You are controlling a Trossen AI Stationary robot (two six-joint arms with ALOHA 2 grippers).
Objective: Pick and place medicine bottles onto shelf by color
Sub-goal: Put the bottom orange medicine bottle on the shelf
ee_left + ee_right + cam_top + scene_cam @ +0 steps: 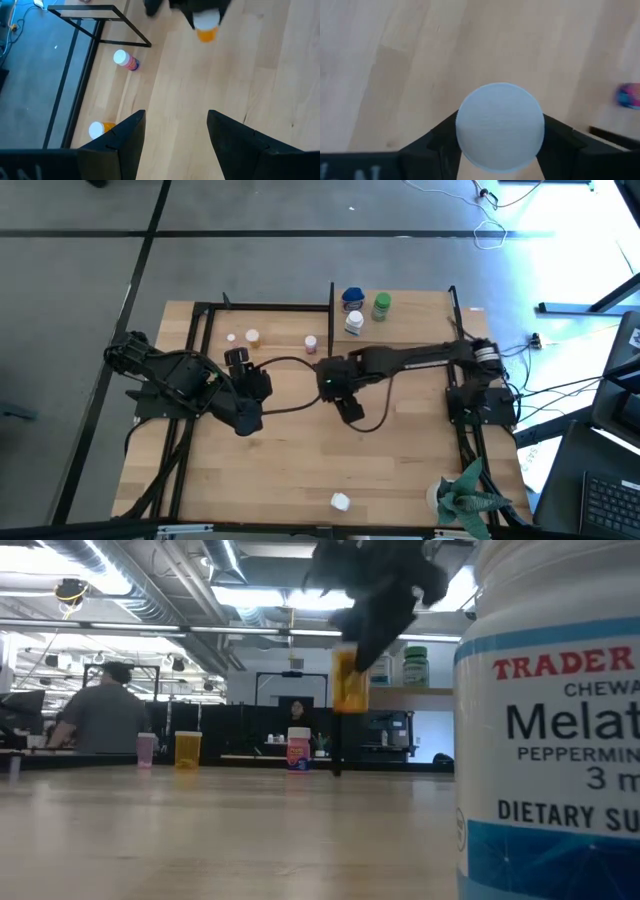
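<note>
My right gripper (348, 408) (500, 150) hovers over the table's middle, shut on an orange bottle with a white cap (348, 680) (206, 26). My left gripper (175, 135) is open above the table left of centre, touching nothing. A pink bottle (311, 343) (127, 60), an orange one (252, 337) (99, 130) and a pale one (232, 338) stand on the table near its far edge. Blue (352, 298), green (381, 305) and white (354, 323) bottles stand on the shelf (420, 315). A white bottle (341, 501) (550, 740) stands at the near edge. My right gripper pinches the orange bottle at its top, the white cap (500, 127) sitting between the two fingers. The fingers (378, 635) come from above, pointing down. The bottle hangs upright below them, lifted clear of the table.
Thin black metal uprights and rails (200, 320) (100, 20) frame the table's far and side edges. A green paper-like plant (468, 498) sits at the near right corner. People (100, 715) are in the room beyond the table. Bare wood lies between the arms and the near edge.
</note>
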